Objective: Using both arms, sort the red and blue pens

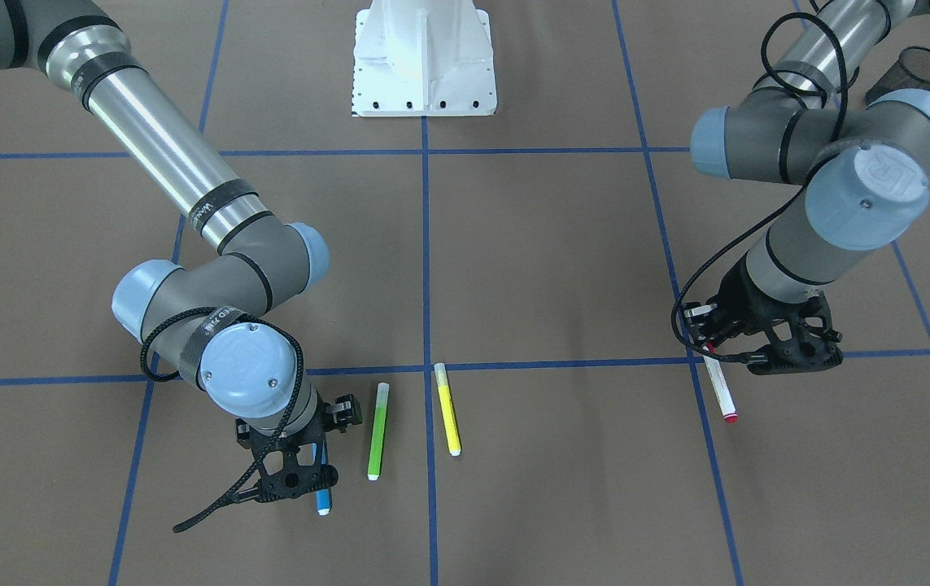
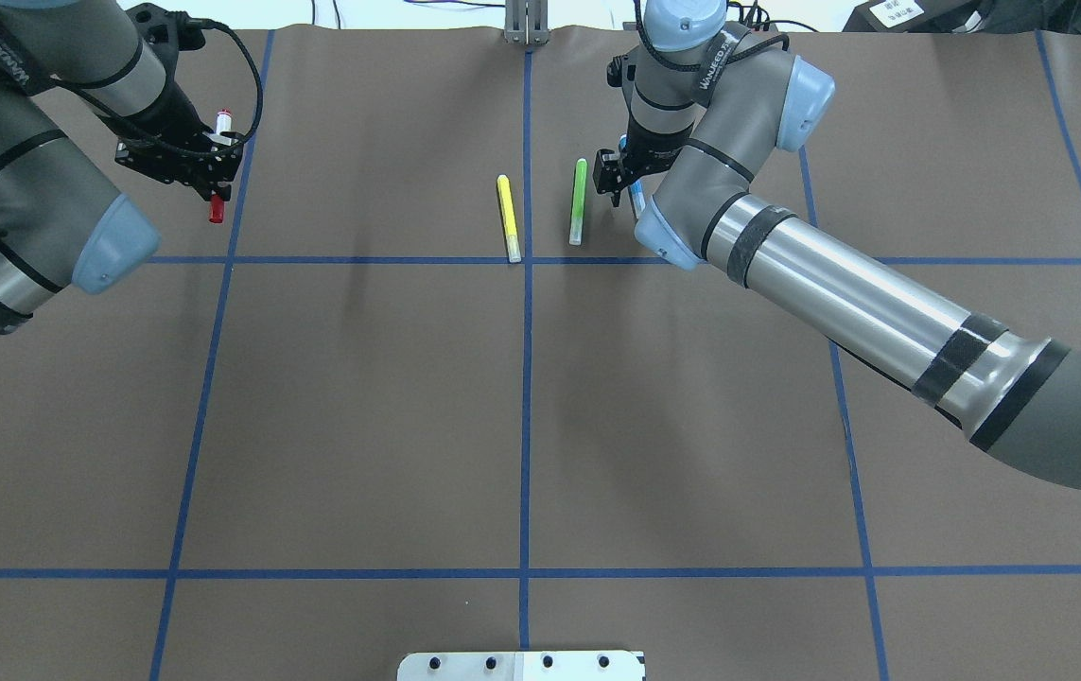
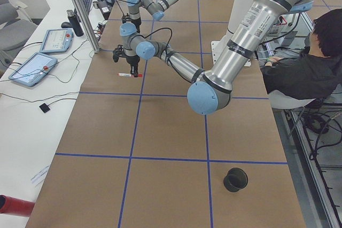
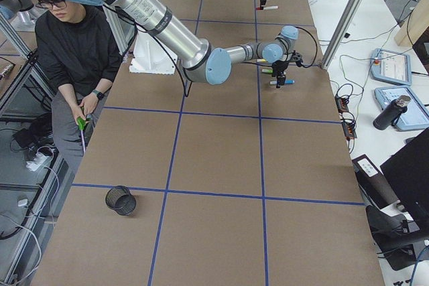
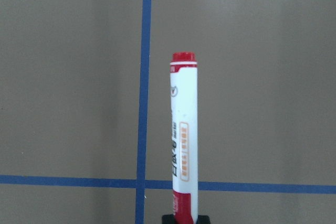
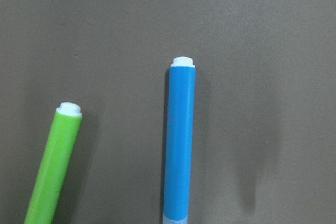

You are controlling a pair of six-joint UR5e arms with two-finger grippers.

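Observation:
The red pen (image 1: 722,392), white-barrelled with a red cap, is held above the table in my left gripper (image 1: 710,342). In the left wrist view the red pen (image 5: 184,129) runs straight up the middle, gripped near its capped end. From overhead, my left gripper (image 2: 216,165) looks shut on the red pen (image 2: 217,206). The blue pen (image 1: 324,495) sticks out below my right gripper (image 1: 320,464), which is still open just above the table. Centred in the right wrist view, the blue pen (image 6: 179,140) points its white end away.
A green marker (image 1: 377,431) lies just beside the blue pen, and a yellow marker (image 1: 447,409) lies beyond it near the centre tape line. Black mesh cups (image 3: 235,179) (image 4: 120,200) stand at the table's ends. A person (image 4: 74,38) sits beside the white robot base (image 1: 424,57).

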